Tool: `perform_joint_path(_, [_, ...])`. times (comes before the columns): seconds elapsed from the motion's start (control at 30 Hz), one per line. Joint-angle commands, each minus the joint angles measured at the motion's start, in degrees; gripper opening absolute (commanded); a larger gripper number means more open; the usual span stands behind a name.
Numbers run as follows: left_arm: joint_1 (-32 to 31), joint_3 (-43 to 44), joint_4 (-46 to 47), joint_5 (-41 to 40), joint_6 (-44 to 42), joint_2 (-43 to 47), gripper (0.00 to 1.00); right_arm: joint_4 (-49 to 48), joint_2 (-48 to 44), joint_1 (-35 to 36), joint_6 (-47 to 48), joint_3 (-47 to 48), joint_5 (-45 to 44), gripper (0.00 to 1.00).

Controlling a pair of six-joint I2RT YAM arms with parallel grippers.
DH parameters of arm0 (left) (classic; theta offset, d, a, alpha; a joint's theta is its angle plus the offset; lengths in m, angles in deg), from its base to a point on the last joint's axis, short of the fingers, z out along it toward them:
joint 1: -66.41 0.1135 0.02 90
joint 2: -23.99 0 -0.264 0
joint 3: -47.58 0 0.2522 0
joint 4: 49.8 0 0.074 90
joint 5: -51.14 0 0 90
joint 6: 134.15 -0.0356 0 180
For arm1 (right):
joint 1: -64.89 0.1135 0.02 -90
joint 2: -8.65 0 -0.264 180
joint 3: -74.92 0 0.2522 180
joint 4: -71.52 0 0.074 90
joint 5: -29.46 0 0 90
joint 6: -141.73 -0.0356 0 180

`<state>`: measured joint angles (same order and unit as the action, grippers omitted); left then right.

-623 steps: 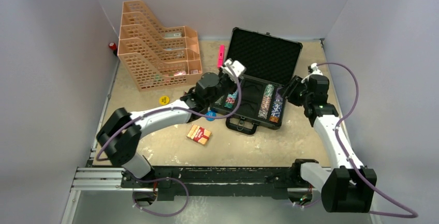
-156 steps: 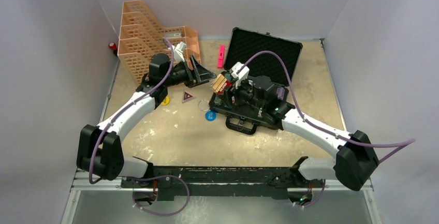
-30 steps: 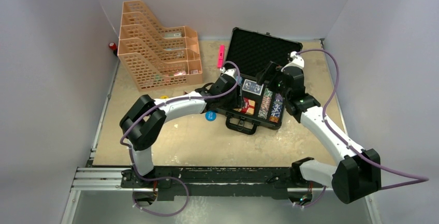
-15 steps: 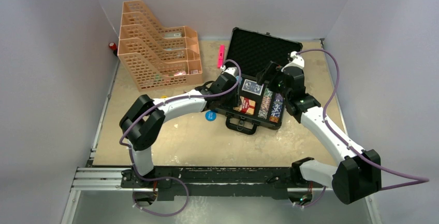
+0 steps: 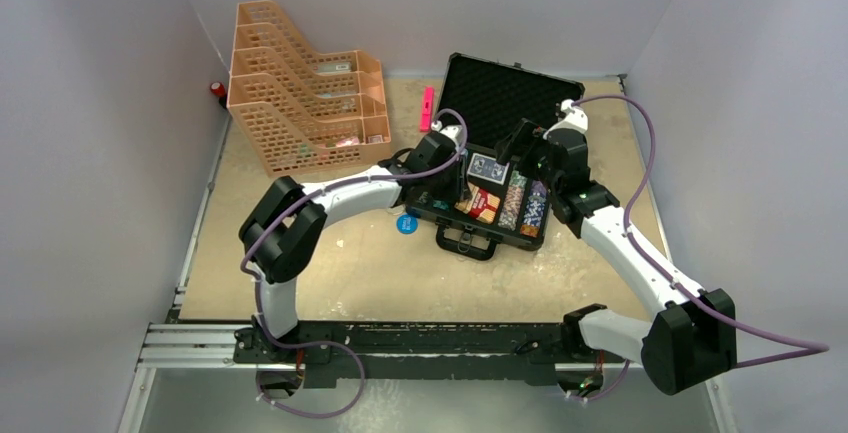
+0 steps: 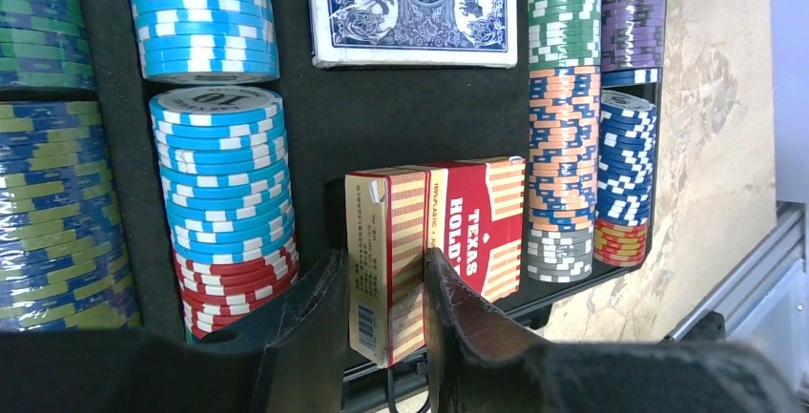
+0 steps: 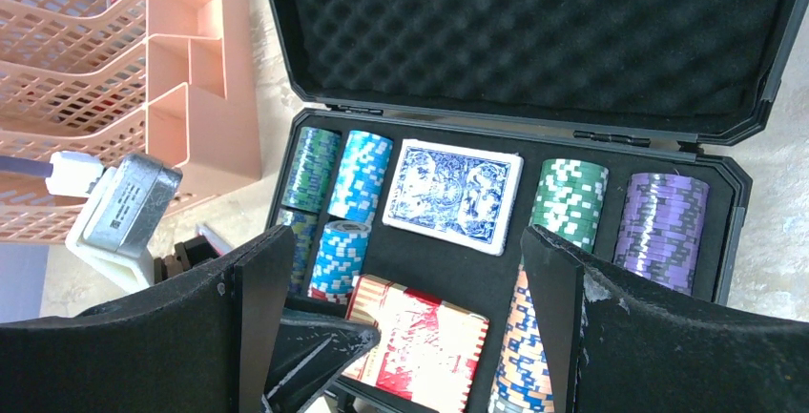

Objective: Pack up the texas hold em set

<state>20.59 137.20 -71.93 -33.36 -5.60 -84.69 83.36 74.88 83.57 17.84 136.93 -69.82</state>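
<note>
Below the right gripper (image 7: 405, 241), whose jaws stand wide apart, lies one open black case (image 5: 510, 103); inside, four chip rows (image 6: 224, 175) flank two decks: the blue deck (image 6: 410, 3) ahead of the left gripper (image 6: 383, 260), the red deck (image 6: 477, 232) clamped edgewise between its jaws

The open black case (image 7: 754, 184) has a hard, smooth rim. Its lid lining (image 7: 534, 31) is matt black egg-crate foam, and the base lining (image 6: 382, 127) is flat, matt and black. The poker chips (image 6: 224, 184) look like smooth plastic with a faint sheen. The red card deck (image 6: 477, 232) sits in a printed cardboard box with a slight gloss. The blue card deck (image 6: 415, 3) has a smooth printed face. The orange mesh trays (image 5: 300, 103) are perforated matt plastic. The beige tabletop (image 5: 350, 273) looks worn, blotchy and rough. The left gripper (image 6: 383, 262) has matt black fingers, scuffed grey along the edges.
</note>
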Motion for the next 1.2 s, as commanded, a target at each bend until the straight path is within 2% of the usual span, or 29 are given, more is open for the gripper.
perform_joint_path(0.0, [-1.4,-0.8,7.8,8.6,4.7,-2.7,0.23,-0.5,-1.0,-0.5,0.6,-0.4,-0.1,0.91])
perform_joint_path(0.17, [-1.4,-1.4,8.7,8.2,7.1,-1.6,0.32,-0.7,-0.7,-0.5,0.7,-0.3,0.0,0.90])
perform_joint_path(0.33, [-1.2,3.5,-2.1,0.2,-0.2,0.3,0.46,-0.7,-0.9,-0.6,0.5,-0.4,0.2,0.90])
perform_joint_path(0.5, [-1.1,7.0,-7.6,-2.2,-2.3,1.4,0.49,-0.9,-1.8,-0.6,0.3,-1.1,0.2,0.90])
perform_joint_path(0.83, [-1.1,8.3,-11.4,-4.8,-5.1,0.9,0.53,-0.9,-2.4,-0.7,0.6,-1.6,0.4,0.90])
perform_joint_path(0.93, [-1.1,8.1,-10.5,-3.7,-4.8,0.5,0.48,-0.9,-2.4,-0.7,0.6,-1.8,0.3,0.91])
perform_joint_path(1.07, [-1.1,7.9,-9.7,-2.6,-4.1,-1.2,0.31,-0.8,-2.3,-0.7,0.7,-1.5,0.3,0.90])
perform_joint_path(1.17, [-1.1,7.6,-9.7,-3.0,-3.9,-2.4,0.27,-0.6,-2.2,-0.7,0.7,-1.4,0.3,0.90])
